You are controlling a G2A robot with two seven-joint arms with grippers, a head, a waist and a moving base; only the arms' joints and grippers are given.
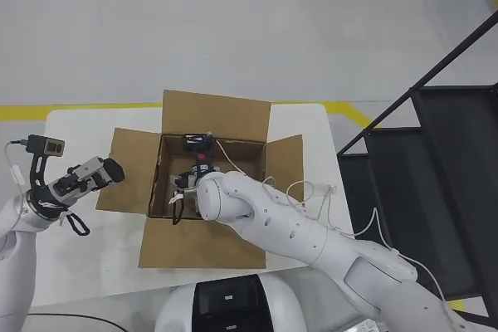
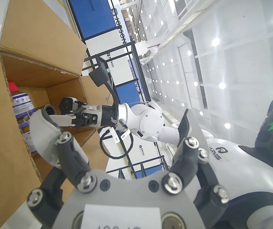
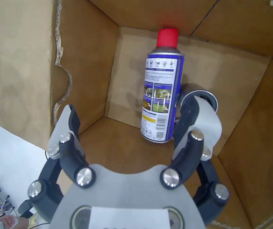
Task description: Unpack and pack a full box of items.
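Spray can (image 3: pixel 161 89) lies on its side on the floor of the box (image 3: pixel 234 72), near a far corner, red cap toward a side wall. Its long axis is roughly horizontal and the printed label faces my right wrist camera. Right gripper (image 3: pixel 131 110) is down inside the box, jaws spread and empty, with the can ahead of them and not yet between. A dark-rimmed round item (image 3: pixel 204 93) sits just beside the can, partly hidden behind one finger; I cannot tell whether they touch. Risks as I judge them: that finger clips the can on approach and rolls it, or closing pinches the round item along with it. Left gripper (image 1: pixel 112 173) hangs spread and empty outside the box, by a side flap.
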